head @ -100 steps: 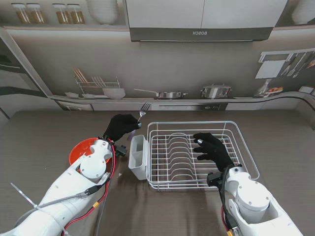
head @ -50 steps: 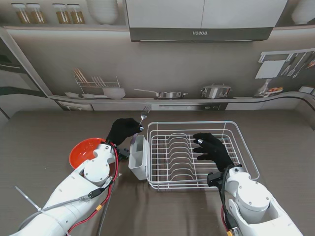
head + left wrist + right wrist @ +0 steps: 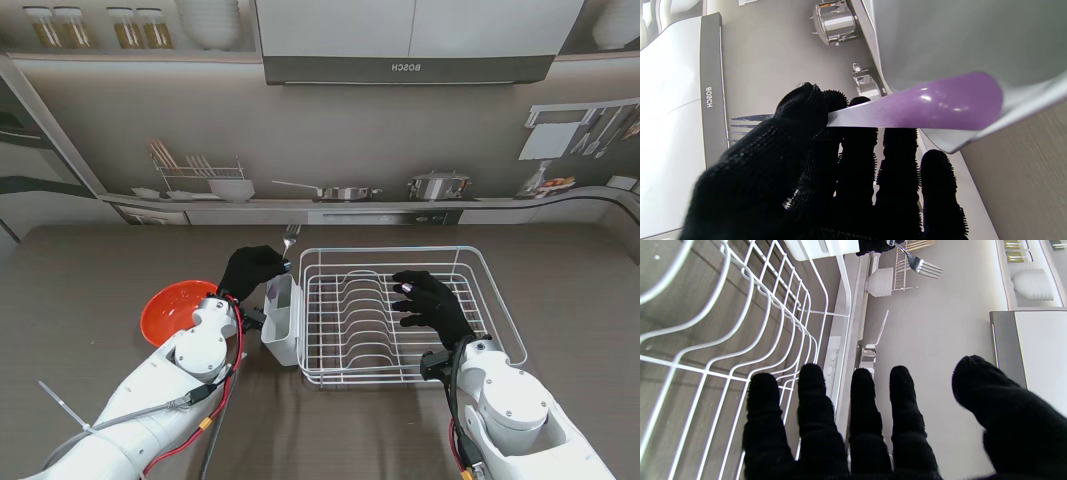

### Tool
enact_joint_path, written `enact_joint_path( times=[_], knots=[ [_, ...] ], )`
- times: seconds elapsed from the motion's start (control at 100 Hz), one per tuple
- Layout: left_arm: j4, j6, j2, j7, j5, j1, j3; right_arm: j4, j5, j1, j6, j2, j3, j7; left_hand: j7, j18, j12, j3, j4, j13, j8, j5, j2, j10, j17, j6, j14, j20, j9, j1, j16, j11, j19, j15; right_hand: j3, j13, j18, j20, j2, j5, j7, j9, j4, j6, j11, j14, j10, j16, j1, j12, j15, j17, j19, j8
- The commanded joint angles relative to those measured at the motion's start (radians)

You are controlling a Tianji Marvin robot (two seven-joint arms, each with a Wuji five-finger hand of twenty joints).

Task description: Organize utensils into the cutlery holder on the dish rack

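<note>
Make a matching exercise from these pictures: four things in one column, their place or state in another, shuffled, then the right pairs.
1. fork
2. red bowl
3. cutlery holder
4. right robot hand

A. open above the dish rack
B. on the rack's left side
C. held by the left robot hand, tines up
D. on the table, left of the holder

Pairs: 1-C, 2-D, 3-B, 4-A

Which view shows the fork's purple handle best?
The left wrist view: the purple handle is right of centre in it, tip at the holder's rim. The stand view shows a sliver; the right wrist view only the tines.
</note>
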Motion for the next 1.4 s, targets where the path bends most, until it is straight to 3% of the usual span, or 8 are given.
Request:
enact_joint_path(
  times=[0.0, 0.62, 0.95, 1.11, 1.19, 1.39],
  knots=[
    [0.004, 0.002, -0.013, -0.015, -0.006, -0.002, 0.004, -0.008, 0.002, -0.007, -0.001, -0.004, -0.001, 0.015, 0.062, -0.039, -0.008, 0.051, 0.013, -0.006, -0.003, 0.032, -0.041, -0.078, -0.025, -0.17, -0.04, 0.015, 0.048, 0.071, -0.016, -0.015, -0.017, -0.013, -0.017, 0.03, 0.013, 0.005, 0.017, 0.001, -0.008, 0.016, 0.021, -0.006, -0.008, 0.006, 0.004, 0.004, -0.041, -0.004, 0.004, 0.007, -0.007, -0.021],
    [-0.02, 0.05, -0.017, -0.027, -0.045, 0.011, 0.013, -0.01, 0.009, -0.007, -0.004, -0.006, 0.004, 0.01, 0.051, -0.036, -0.026, 0.024, 0.022, -0.111, 0.018, 0.016, -0.015, -0.01, -0.081, -0.108, 0.0, 0.013, -0.025, 0.112, -0.032, -0.051, -0.066, -0.033, -0.03, 0.035, 0.016, 0.004, 0.03, 0.004, -0.009, 0.021, 0.018, -0.004, -0.01, 0.008, 0.007, 0.005, -0.054, -0.004, 0.005, 0.009, -0.005, -0.022],
    [-0.041, 0.075, -0.013, -0.041, -0.059, 0.023, 0.012, -0.01, 0.015, -0.007, -0.004, -0.007, 0.004, 0.007, 0.027, -0.041, -0.034, -0.004, 0.025, -0.148, 0.048, -0.001, 0.006, -0.003, -0.097, -0.083, 0.003, 0.013, -0.056, 0.144, -0.036, -0.064, -0.096, -0.04, -0.045, 0.038, 0.017, 0.003, 0.041, 0.004, -0.011, 0.025, 0.015, -0.003, -0.01, 0.007, 0.009, 0.005, -0.063, -0.003, 0.006, 0.011, -0.005, -0.022],
    [-0.053, 0.083, -0.008, -0.057, -0.068, 0.029, 0.009, -0.011, 0.017, -0.008, -0.003, -0.007, 0.003, 0.007, 0.017, -0.045, -0.033, -0.027, 0.028, -0.169, 0.13, -0.022, 0.021, 0.004, -0.106, -0.08, -0.002, 0.015, -0.082, 0.182, -0.041, -0.071, -0.12, -0.047, -0.05, 0.039, 0.017, 0.002, 0.044, 0.005, -0.011, 0.026, 0.014, -0.002, -0.01, 0.009, 0.008, 0.005, -0.064, -0.003, 0.006, 0.01, -0.005, -0.022],
    [-0.057, 0.085, -0.006, -0.063, -0.069, 0.03, 0.009, -0.012, 0.017, -0.008, -0.003, -0.007, 0.003, 0.008, -0.015, -0.046, -0.033, -0.042, 0.031, -0.185, 0.226, -0.044, 0.027, 0.007, -0.111, -0.077, -0.003, 0.017, -0.099, 0.202, -0.044, -0.075, -0.137, -0.056, -0.052, 0.039, 0.018, 0.002, 0.045, 0.004, -0.011, 0.028, 0.014, -0.003, -0.01, 0.009, 0.009, 0.005, -0.064, -0.003, 0.007, 0.011, -0.004, -0.023],
    [-0.058, 0.089, -0.001, -0.077, -0.065, 0.031, 0.007, -0.012, 0.02, -0.008, -0.003, -0.008, 0.003, 0.006, -0.086, -0.053, -0.034, -0.05, 0.031, -0.214, 0.281, -0.095, 0.03, 0.012, -0.122, -0.066, -0.005, 0.012, -0.141, 0.21, -0.047, -0.075, -0.161, -0.068, -0.055, 0.042, 0.019, 0.001, 0.048, 0.004, -0.011, 0.03, 0.013, -0.002, -0.011, 0.01, 0.01, 0.005, -0.067, -0.003, 0.008, 0.011, -0.004, -0.023]
  ],
)
